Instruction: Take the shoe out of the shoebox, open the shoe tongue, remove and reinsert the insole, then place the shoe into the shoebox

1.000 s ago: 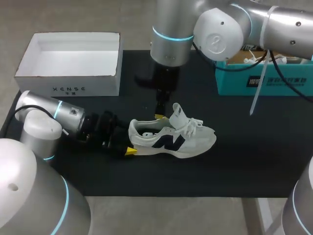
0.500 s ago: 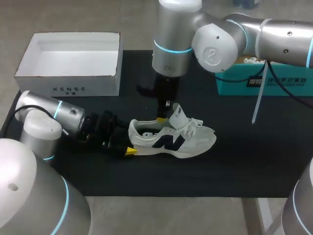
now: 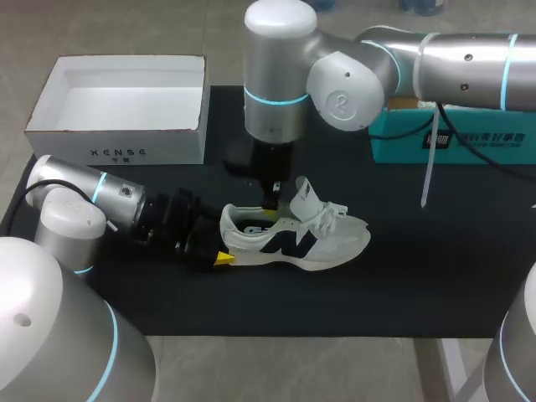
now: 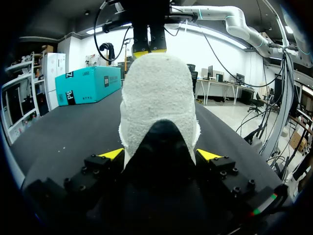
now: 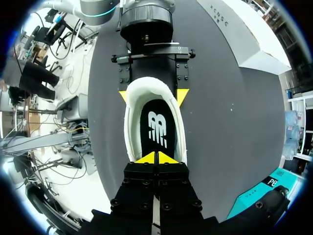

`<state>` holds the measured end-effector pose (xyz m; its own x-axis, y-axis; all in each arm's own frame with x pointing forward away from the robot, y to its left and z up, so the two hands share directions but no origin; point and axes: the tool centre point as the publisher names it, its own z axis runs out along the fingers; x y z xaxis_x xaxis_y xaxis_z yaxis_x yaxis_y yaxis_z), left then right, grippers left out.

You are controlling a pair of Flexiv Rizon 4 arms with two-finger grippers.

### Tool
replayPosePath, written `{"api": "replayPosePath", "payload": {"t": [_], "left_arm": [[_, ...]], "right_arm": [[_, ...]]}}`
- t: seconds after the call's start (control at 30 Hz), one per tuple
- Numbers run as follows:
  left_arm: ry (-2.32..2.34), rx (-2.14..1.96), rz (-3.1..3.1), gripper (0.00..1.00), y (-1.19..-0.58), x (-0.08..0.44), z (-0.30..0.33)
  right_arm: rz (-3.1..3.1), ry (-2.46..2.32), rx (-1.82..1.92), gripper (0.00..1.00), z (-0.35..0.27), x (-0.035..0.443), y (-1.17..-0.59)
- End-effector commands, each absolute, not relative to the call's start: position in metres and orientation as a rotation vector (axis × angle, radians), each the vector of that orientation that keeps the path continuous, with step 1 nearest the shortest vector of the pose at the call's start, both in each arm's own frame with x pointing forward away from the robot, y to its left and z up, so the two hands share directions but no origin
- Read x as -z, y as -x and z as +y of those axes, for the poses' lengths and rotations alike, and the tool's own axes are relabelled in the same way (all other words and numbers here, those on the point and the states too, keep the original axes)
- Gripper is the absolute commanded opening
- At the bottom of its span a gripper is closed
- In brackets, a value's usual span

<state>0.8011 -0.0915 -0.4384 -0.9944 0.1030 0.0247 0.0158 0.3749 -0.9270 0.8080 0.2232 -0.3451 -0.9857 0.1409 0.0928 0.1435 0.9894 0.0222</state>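
At the far left of the bench (image 3: 435, 276) the white shoebox (image 3: 59, 149) stands open. Near it our left arm (image 3: 92, 197) lies low along the bench, and its left jaws hold the heel of the shoe (image 3: 322, 243) from both sides. The shoe sits upright at the middle of the bench, well apart from the shoebox, toe to the right. The head view shows only one yellow tip (image 3: 223, 259) at the heel; the left wrist view shows one on each side, pressed against the white heel.

Our right arm (image 3: 335, 75) reaches over from the right and hangs above the shoe. Its right jaws are closed, tip against tip, with nothing that we can see between them. The right wrist view shows this, along with the black insole (image 5: 157, 128) lying flat in the shoe under the tips. The tongue (image 3: 303, 197) stands up just right of them. A teal box (image 3: 452, 138) sits at the far right.

Against a second ago, the right arm has swung left and lower, its tips now down at the shoe's opening — shoe and left arm have not moved.
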Motion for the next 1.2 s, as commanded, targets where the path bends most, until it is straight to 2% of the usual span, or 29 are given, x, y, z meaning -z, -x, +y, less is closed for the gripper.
{"api": "replayPosePath", "payload": {"t": [0.03,1.2], "left_arm": [[0.110,-1.708,-2.540,0.00,-0.801,0.443,-0.090],[0.110,-1.708,-2.540,0.00,-0.801,0.443,-0.090]], "right_arm": [[-3.041,0.230,-0.030,0.00,0.229,0.349,-0.814],[-3.046,0.316,-0.186,0.00,0.201,0.365,-0.834]]}}
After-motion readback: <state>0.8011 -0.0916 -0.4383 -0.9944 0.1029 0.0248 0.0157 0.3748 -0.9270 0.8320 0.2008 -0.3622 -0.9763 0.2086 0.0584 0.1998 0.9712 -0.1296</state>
